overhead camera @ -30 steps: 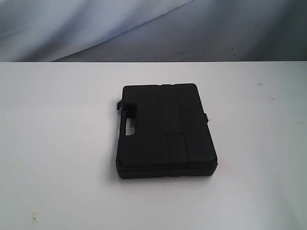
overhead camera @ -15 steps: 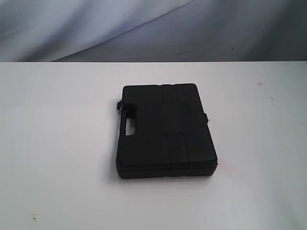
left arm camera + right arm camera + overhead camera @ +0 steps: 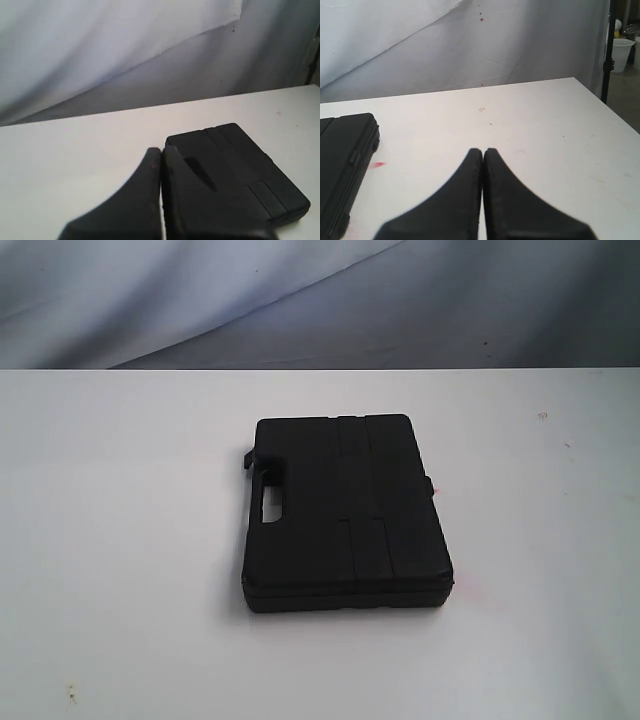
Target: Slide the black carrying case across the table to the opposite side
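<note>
Left fingers (image 3: 145, 185) pressed together, nothing held; right fingers (image 3: 465, 185) likewise closed and empty. In the left wrist view the black carrying case (image 3: 345, 515) fills the lower right of the frame, but the tips are well above it, not touching it. In the right wrist view it's only a sliver at the lower left edge, well apart from the tips, which hang over bare surface (image 3: 120, 540). In the exterior view the case lies flat at frame centre, handle slot (image 3: 270, 508) on its left edge, no arm in shot. My read: the push hasn't started. Suggest using the closed fingers as a blunt pusher. Come in low, meet a long side wall near its middle, not a corner, or it'll yaw. Avoid the slot and the small side tab (image 3: 430, 487). Push slow and level, no downward load.
</note>
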`<act>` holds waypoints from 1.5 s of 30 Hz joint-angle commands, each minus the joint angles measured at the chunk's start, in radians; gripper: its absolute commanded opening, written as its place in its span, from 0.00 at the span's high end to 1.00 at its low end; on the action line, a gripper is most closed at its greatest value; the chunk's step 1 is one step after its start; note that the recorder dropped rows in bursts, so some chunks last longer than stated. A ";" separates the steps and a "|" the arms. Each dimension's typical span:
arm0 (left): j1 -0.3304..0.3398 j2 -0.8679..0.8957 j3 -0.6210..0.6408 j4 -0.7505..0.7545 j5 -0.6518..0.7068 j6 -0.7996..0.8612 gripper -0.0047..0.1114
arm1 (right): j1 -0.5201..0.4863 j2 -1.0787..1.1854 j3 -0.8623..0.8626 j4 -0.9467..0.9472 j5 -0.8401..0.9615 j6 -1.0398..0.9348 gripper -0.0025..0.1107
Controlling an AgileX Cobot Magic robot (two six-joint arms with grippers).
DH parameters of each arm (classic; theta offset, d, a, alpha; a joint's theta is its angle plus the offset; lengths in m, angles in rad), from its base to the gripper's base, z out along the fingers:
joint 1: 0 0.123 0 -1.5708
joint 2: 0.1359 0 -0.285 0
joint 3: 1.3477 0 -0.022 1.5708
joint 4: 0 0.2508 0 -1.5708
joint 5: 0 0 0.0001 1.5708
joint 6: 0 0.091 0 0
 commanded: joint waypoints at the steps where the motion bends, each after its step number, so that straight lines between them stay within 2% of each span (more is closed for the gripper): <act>1: 0.002 0.197 -0.118 0.018 0.071 -0.088 0.96 | 0.002 0.002 0.003 0.005 0.000 0.004 0.98; 3: 0.002 0.279 -0.145 0.034 0.130 -0.154 0.96 | 0.002 0.002 0.003 0.005 0.000 0.004 0.98; 5: 0.002 0.362 -0.147 0.028 0.138 -0.177 0.96 | 0.002 0.002 0.003 0.005 0.000 0.004 0.98; 7: -0.025 0.442 -0.147 0.027 0.138 -0.201 0.96 | 0.002 0.002 0.003 0.005 0.000 0.004 0.98; 9: -0.099 0.519 -0.147 0.033 0.113 -0.225 0.96 | 0.002 0.002 0.003 0.005 0.000 0.004 0.98; 11: -0.221 0.608 -0.149 0.056 0.054 -0.228 0.96 | 0.002 0.002 0.003 0.005 0.000 0.004 0.98; 12: -0.302 0.653 -0.159 0.131 0.025 -0.293 0.96 | 0.002 0.002 0.003 0.005 0.000 0.004 0.98; 14: -0.396 0.723 -0.181 0.281 0.013 -0.447 0.96 | 0.002 0.002 0.003 0.005 0.000 0.004 0.98; 17: -0.490 0.831 -0.233 0.477 0.038 -0.682 0.96 | 0.002 0.002 0.003 0.005 0.000 0.004 0.98; 19: -0.528 0.891 -0.276 0.538 0.042 -0.776 0.96 | 0.002 0.002 0.003 0.005 0.000 0.004 0.98; 26: -0.542 1.081 -0.418 0.518 0.061 -0.787 0.92 | 0.002 0.002 0.003 0.005 0.000 0.004 0.98; 34: -0.542 1.254 -0.515 0.459 0.060 -0.801 0.68 | 0.002 0.002 0.003 0.005 0.000 0.004 0.98; 36: -0.540 1.284 -0.515 0.459 0.055 -0.813 0.64 | 0.002 0.002 0.003 0.005 0.000 0.004 0.98; 41: -0.538 1.353 -0.515 0.521 0.055 -0.891 0.63 | 0.002 0.002 0.003 0.005 0.000 0.004 0.98; 45: -0.538 1.393 -0.515 0.523 0.006 -0.913 0.63 | 0.002 0.002 0.003 0.005 0.000 0.004 0.98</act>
